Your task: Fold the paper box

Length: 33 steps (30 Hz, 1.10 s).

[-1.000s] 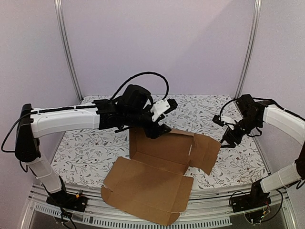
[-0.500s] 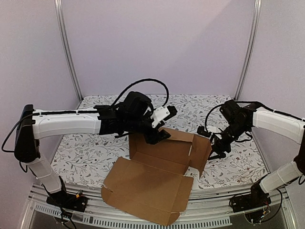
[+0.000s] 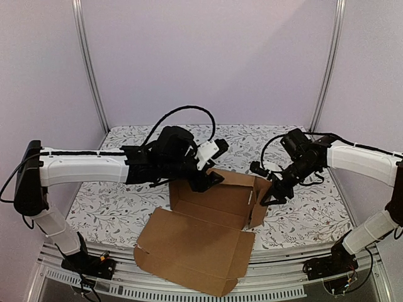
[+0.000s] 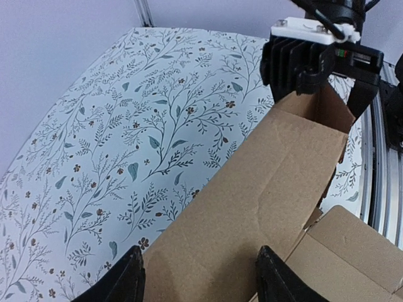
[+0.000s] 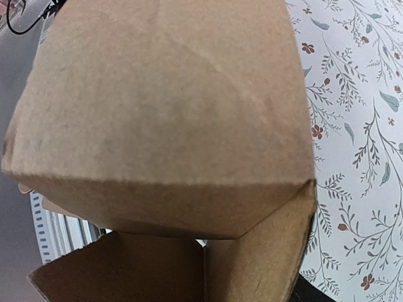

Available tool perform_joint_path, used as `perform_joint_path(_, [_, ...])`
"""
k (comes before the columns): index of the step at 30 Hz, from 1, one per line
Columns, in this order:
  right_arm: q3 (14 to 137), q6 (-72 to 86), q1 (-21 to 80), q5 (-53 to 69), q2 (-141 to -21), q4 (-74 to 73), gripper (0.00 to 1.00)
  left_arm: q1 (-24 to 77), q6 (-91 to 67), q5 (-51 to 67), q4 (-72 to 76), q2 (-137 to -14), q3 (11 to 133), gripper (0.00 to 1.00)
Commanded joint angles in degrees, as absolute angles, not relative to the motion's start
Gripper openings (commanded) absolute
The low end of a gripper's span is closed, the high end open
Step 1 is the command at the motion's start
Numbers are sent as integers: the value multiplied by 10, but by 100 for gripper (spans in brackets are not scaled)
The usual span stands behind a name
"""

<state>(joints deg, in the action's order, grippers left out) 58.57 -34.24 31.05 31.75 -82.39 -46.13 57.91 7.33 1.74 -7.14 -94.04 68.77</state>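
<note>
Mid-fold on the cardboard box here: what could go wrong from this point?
1. The left fingers straddle the back wall of the box with a gap, so it might flop down.
2. The right fingers seem only to prop the side flap; it may spring flat.
3. The front flap overhangs the table edge; a push could slide the box off.

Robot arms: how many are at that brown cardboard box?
2. The left white-and-black arm reaches to the brown cardboard box's back wall; the right white-and-black arm is at its raised side flap. None seems hidden.
</note>
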Motion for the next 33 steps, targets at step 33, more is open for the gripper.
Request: perform_joint_path(33, [617, -95, 377, 172, -877, -218, 61, 580, -23, -64, -22, -911, 622, 60])
